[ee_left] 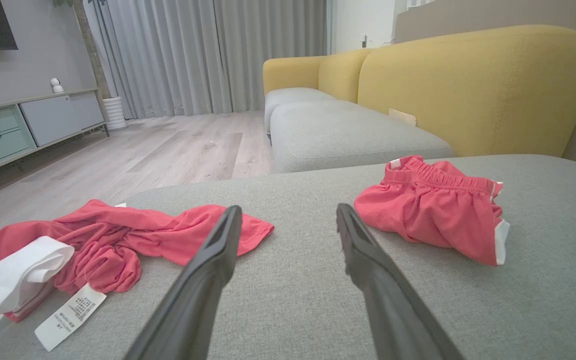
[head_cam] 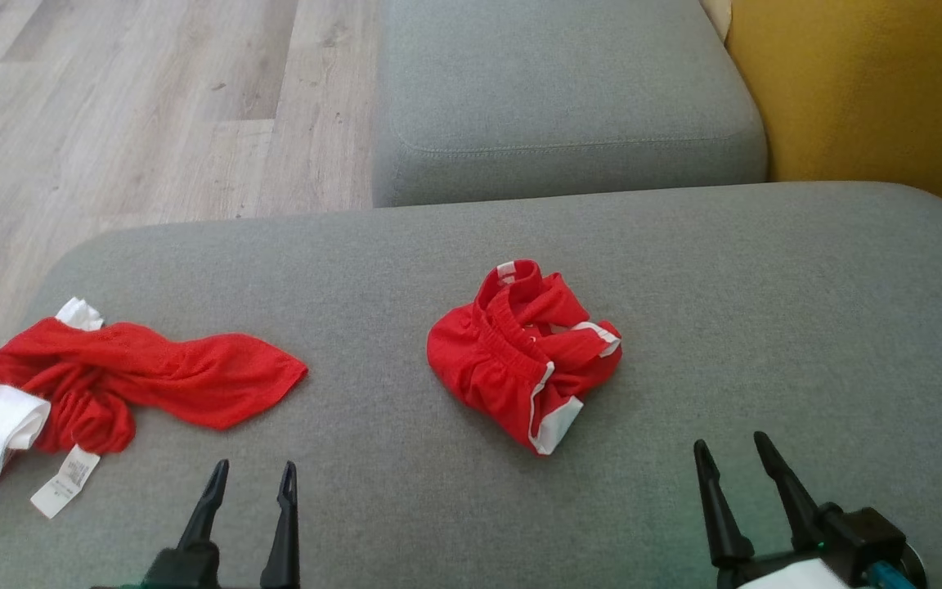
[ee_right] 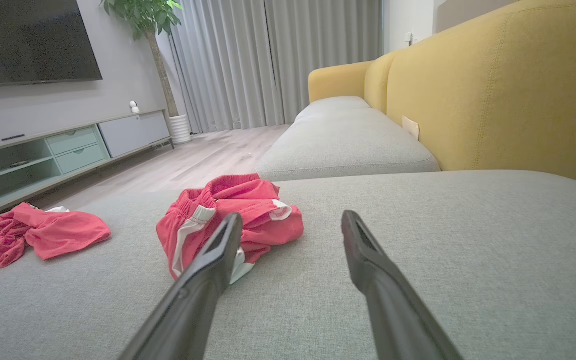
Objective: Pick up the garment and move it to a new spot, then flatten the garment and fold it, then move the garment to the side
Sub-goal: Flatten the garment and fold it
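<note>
A crumpled red garment [head_cam: 520, 352] with white trim and an elastic waistband lies bunched in the middle of the grey sofa seat [head_cam: 765, 327]. It also appears in the left wrist view [ee_left: 433, 215] and the right wrist view [ee_right: 248, 200]. My left gripper [head_cam: 255, 468] [ee_left: 288, 209] is open and empty near the seat's front edge, to the lower left of the garment. My right gripper [head_cam: 731, 442] [ee_right: 293, 216] is open and empty too, to the garment's lower right. Neither touches the cloth.
A second red garment [head_cam: 136, 376] [ee_left: 118, 235] with white cuffs and a label sprawls at the seat's left end. Beyond lie another grey cushion [head_cam: 561, 98], the yellow backrest [head_cam: 872, 90] at the right and wood floor [head_cam: 152, 106] at the left.
</note>
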Robot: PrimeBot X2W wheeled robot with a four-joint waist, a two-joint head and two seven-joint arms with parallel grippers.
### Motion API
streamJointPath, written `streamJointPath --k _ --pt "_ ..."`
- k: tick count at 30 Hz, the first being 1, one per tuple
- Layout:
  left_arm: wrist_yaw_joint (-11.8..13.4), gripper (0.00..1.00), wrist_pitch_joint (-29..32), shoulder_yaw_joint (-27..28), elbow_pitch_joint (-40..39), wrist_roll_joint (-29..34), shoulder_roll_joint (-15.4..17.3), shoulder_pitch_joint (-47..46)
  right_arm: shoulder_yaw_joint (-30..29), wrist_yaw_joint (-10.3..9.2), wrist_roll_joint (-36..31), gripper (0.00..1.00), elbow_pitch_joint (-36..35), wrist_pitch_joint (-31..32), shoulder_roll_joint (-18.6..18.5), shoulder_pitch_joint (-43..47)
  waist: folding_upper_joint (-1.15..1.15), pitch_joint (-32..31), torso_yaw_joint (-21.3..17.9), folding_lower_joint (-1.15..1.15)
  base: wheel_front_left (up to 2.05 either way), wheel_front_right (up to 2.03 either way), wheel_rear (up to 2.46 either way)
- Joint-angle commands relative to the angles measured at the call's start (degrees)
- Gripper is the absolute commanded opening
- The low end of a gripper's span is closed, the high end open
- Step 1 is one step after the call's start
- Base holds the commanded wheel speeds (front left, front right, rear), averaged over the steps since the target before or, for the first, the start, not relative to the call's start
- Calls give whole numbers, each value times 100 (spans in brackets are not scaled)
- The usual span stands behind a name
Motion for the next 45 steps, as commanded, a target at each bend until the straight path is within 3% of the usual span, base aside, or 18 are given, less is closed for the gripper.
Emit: streamJointPath --k 1,36,41,45 --pt "48 100 -70 139 -205 46 -14 -267 159 -4 -11 100 -152 -62 -18 -225 0 10 0 0 0 0 0" --pt "178 100 -70 -128 103 106 129 -344 270 -4 -155 100 -28 -62 -18 -208 0 -65 -43 0 0 0 0" --pt "1 100 -70 -501 140 266 179 -605 295 -4 -181 100 -29 -62 -18 -228 0 12 -59 0 0 0 0" --pt "-369 100 -70 -1088 421 398 110 -1275 358 -4 -210 100 -27 -62 -18 -275 0 137 -105 0 0 0 0"
